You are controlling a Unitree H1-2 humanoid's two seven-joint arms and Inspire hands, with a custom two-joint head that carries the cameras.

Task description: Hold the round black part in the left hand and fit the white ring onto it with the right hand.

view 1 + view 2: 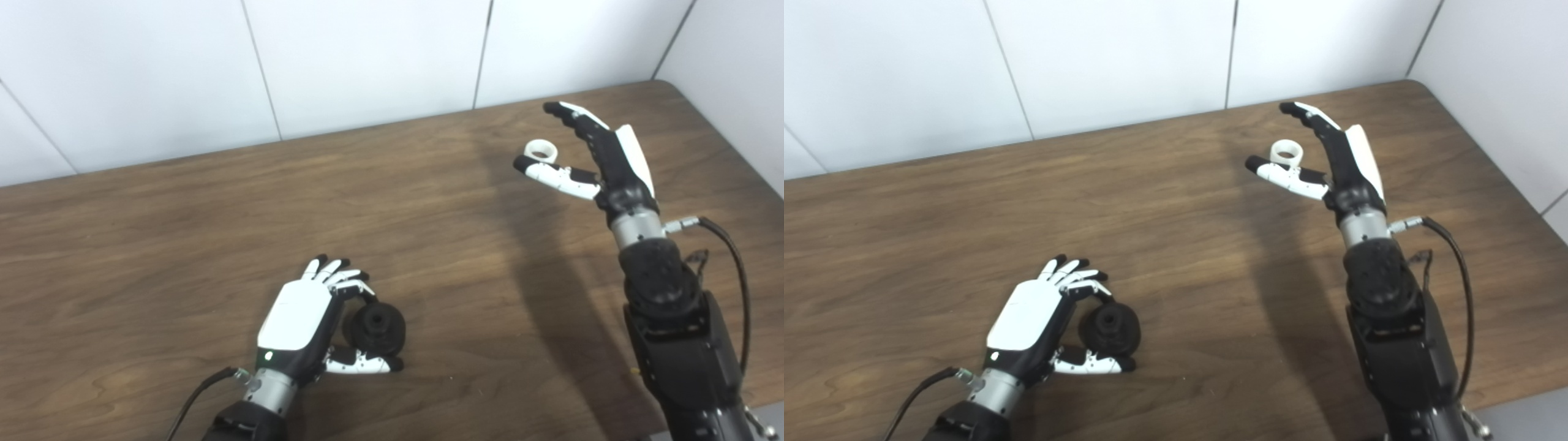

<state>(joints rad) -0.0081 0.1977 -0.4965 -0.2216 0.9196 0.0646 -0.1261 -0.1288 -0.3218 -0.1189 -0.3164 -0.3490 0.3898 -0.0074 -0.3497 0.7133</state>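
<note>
My left hand (306, 318) cups the round black part (376, 329) near the bench's (153, 245) front edge. My right hand (597, 159) is spread wide around the white ring (541, 150) toward the far right corner, nothing gripped yet. Risk: thumb nudges ring away (light, slides easily). Can't tell if thumb touches ring, or whether the part rests on the bench.

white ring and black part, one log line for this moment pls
left hand: shut on round black part | right hand: open around white ring, not gripped | ring on table, unfitted
</note>
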